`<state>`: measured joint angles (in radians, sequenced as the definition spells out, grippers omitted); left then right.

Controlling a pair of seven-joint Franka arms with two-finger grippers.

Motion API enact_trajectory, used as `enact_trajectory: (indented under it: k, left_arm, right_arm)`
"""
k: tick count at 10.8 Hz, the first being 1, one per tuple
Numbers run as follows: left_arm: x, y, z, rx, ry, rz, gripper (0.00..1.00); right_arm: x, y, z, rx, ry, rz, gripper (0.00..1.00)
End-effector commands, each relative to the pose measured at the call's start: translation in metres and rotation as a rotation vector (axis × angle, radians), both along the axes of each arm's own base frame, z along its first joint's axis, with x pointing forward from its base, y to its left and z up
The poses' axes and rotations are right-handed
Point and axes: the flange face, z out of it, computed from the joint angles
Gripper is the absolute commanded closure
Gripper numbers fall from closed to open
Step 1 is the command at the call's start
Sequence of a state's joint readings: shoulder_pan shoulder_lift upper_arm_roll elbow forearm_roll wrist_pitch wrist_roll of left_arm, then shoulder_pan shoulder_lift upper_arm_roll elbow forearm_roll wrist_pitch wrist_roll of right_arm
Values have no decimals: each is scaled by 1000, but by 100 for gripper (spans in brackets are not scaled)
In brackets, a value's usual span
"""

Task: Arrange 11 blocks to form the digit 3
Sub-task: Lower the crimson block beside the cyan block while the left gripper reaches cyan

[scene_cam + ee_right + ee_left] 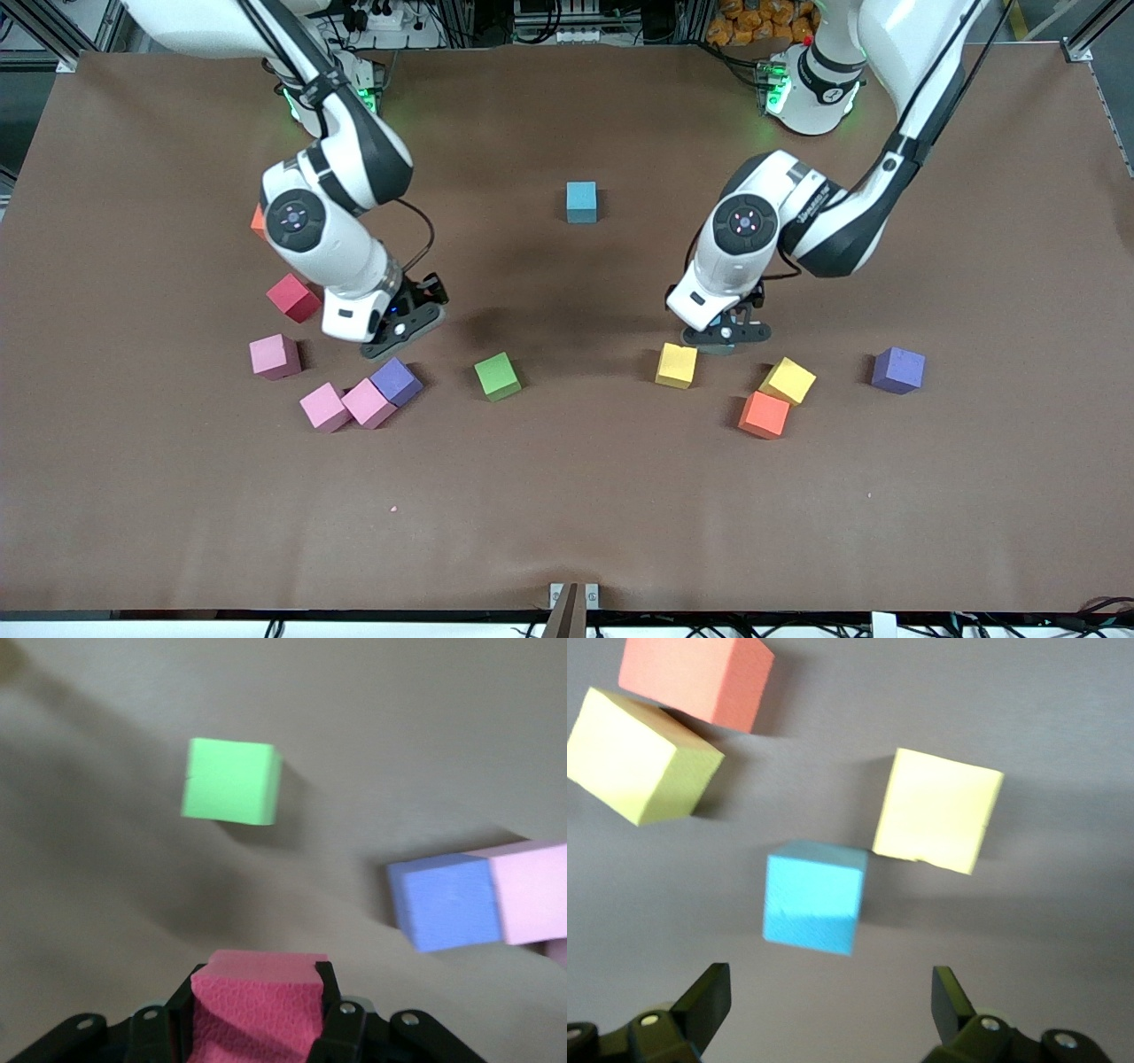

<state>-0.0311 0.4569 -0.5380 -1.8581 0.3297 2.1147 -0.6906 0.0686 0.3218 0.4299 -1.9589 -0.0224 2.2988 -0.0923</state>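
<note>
Blocks, foam cubes, scattered singly and in touching groups on a brown table [567,496]; no container present. One cyan block [581,201] stands alone mid-table, farthest from the front camera. Toward the right arm's end: a red block [293,297], a pink block [274,356] nearer the camera than it, and a touching row of a second pink block [323,407], a third pink block [368,403] and a purple block [395,381]; an orange sliver [258,221] shows past the right arm, probably another block. A green block [497,376] lies between the two groups. Toward the left arm's end: a yellow block [676,365], a second yellow block [788,380] touching an orange block [764,414], and a second purple block [897,369] set apart. Right gripper [257,1014] hangs over the table beside the purple-and-pink row, jaws clamped on a pink-red block [259,1001]. Left gripper [831,997] hangs high just beside the first yellow block, jaws spread wide and holding nothing, a second cyan block [813,896] lying on the table ahead of its fingertips.
</note>
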Motion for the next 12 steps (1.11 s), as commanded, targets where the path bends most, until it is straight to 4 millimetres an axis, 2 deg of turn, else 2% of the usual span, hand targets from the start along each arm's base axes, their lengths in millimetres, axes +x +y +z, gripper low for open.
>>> enact_trajectory:
  k: [1,2,5,7,8,11,12]
  left_arm:
    - [19,21,3,-19,-5,-93,0]
    - [24,28,-7,-40,-3,-91,0]
    - [24,28,-33,-74,9,-85,0]
    - [21,28,-44,-74,29,-71,0]
    - [19,28,-48,-74,35,-70,0]
    - [14,27,-68,-74,71,-67,0]
    - [12,26,-72,-74,77,-70,0]
  right_arm:
    - [-26,28,-7,-19,9,88,71]
    - [-40,43,-14,-25,20,141,71]
    - [-70,60,-36,-29,50,324,71]
    - [-82,56,-50,-28,64,518,72]
    - [-94,63,-57,-24,81,565,73]
    - [-120,95,-62,23,41,732,74]
    - [-137,106,-68,43,17,770,74]
